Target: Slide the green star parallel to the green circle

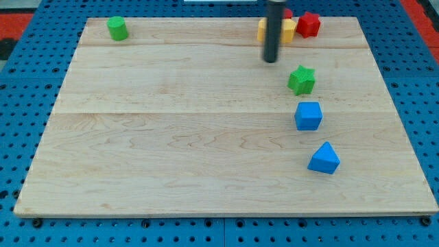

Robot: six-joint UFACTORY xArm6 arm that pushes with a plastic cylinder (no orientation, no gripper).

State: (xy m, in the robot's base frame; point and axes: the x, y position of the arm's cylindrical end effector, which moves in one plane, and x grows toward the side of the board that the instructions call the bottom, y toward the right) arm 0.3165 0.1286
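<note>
The tool is a plain dark rod with no jaws; it grasps nothing, and my tip [271,60] rests on the tabletop [171,137] free of every block.

Key relation: the green star [301,79] lies just beside my tip, toward the view's right and slightly toward the view's bottom, not touching. The green circle [118,28] lies far from the star, toward the view's left and nearer the view's top edge. Judgement: the star must travel toward the view's top to align with the circle, so my tip is on the wrong side for that push.

Below the star sit a blue cube [308,115] and a blue triangular block [324,158].

Above the star, the rod partly hides a yellow block [288,29]; its shape cannot be determined. A red block [309,24] sits beside it.
</note>
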